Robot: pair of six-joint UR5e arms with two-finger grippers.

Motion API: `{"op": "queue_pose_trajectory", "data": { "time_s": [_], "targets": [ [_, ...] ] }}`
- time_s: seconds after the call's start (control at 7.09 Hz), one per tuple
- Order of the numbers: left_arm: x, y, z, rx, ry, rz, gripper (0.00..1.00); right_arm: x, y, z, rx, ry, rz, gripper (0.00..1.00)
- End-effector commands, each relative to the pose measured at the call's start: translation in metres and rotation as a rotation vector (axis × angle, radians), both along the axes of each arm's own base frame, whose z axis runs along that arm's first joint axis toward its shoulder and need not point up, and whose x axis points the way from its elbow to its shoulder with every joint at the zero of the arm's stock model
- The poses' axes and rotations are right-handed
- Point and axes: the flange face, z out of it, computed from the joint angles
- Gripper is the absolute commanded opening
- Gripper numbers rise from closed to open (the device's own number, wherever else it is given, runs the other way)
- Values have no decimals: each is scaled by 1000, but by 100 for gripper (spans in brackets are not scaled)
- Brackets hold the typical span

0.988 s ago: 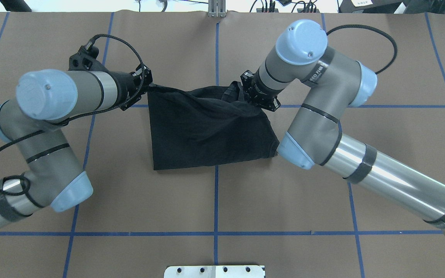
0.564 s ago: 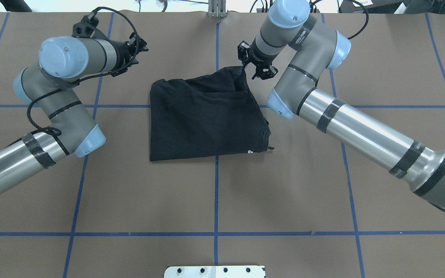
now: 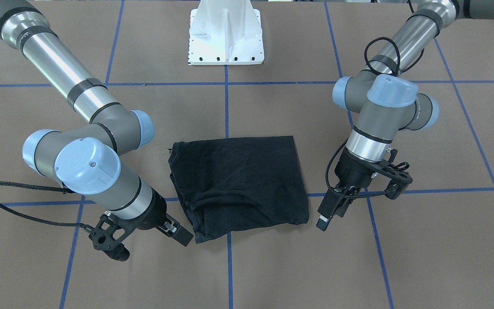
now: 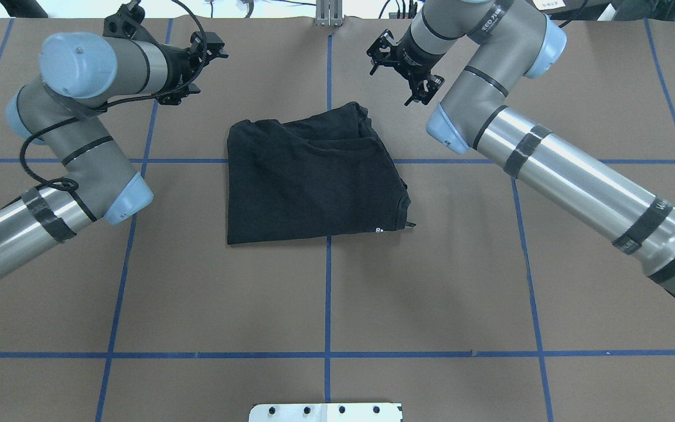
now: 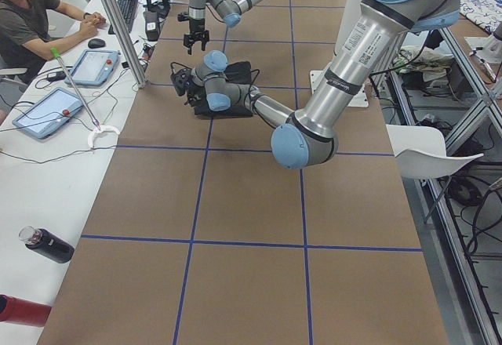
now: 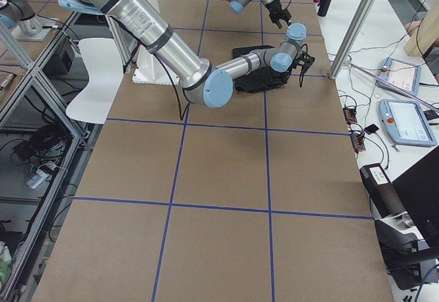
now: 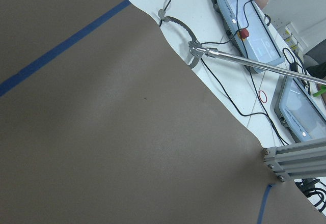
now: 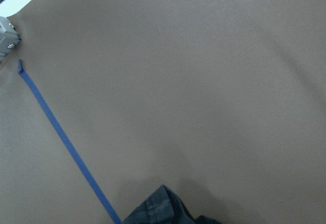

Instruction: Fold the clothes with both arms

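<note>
The black T-shirt (image 4: 314, 176) lies folded in a rough rectangle in the middle of the table, its graphic hidden; it also shows in the front-facing view (image 3: 238, 184). My left gripper (image 4: 211, 50) hangs open and empty above the table beyond the shirt's far left corner, and shows at the right of the front-facing view (image 3: 330, 212). My right gripper (image 4: 393, 67) is open and empty beyond the far right corner, at the left of the front-facing view (image 3: 181, 235). Neither touches the cloth. The right wrist view shows only a shirt edge (image 8: 163, 208).
The white pedestal base (image 3: 226, 38) stands at the robot's side of the table. Blue tape lines (image 4: 327, 293) grid the brown table cover. Beyond the far edge are a metal post (image 4: 329, 12), tablets (image 5: 47, 110), cables and a seated person (image 5: 31, 16).
Both grippers have let go of the shirt's far edge and moved away toward the far side. The shirt has dropped and settled flat in its fold.
</note>
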Motion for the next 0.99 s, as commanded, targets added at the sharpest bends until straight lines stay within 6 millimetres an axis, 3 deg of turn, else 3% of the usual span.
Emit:
{"op": "queue_pose_trajectory", "data": {
  "time_s": [0.0, 0.14, 0.28, 0.42, 0.56, 0.85],
  "targets": [
    [-64, 64, 17, 220, -112, 146, 100, 52, 31, 59, 124, 56, 14, 100],
    [-90, 91, 43, 348, -233, 207, 100, 92, 44, 94, 226, 114, -49, 100],
    [-117, 109, 67, 446, -336, 276, 100, 130, 52, 100, 297, 210, -133, 100],
    [-158, 113, 97, 550, -445, 365, 100, 164, 62, 98, 378, 321, -260, 100],
    [-211, 113, 134, 632, -561, 433, 100, 201, 74, 98, 444, 393, -378, 100],
    [-315, 129, 213, 702, -746, 538, 100, 264, 123, 144, 452, 397, -420, 100]
  ]
}}
